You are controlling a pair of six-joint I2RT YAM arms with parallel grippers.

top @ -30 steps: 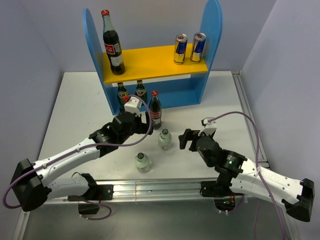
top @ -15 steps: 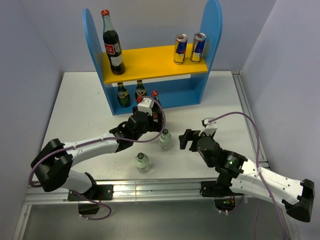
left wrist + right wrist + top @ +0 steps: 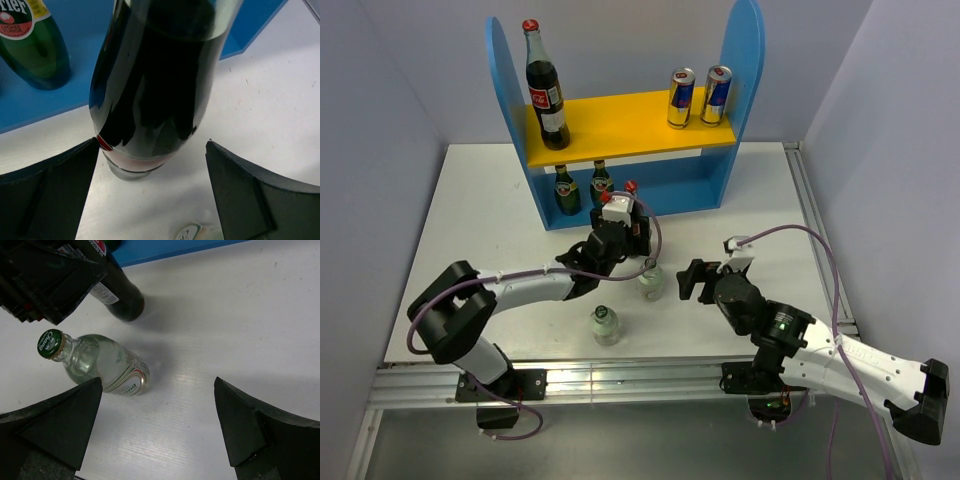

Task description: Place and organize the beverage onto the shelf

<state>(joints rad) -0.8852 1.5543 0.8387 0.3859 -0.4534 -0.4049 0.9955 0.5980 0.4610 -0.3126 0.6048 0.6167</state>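
Currently, two robot arms are reaching over a white tabletop. At the back, the shelf is standing: flat blue side panels w/ rounded tops, a yellow upper board, a blue base.

Drinks, counted: 2 tall cola bottles, 2 slim cans, 2 small clear bottles, plus 2 green glass bottles.

The first cola bottle, dark glossy glass w/ a red cap, is standing at the board's left end. The left can and right can, shiny silver-blue metal, are standing side by side at the right end. The green glass pair is sitting on the lower level, left side.

The second cola bottle is standing upright on the tabletop, just in front of the shelf base. The left gripper is straddling its lower body, fingers spread wide. One tip is just beside the glass, w/ a clear gap on the other side, so it isn't pinching.

The far clear bottle and near clear bottle, both green-capped, are standing apart on the tabletop.

The right gripper is hovering, spread wide, holding nothing.
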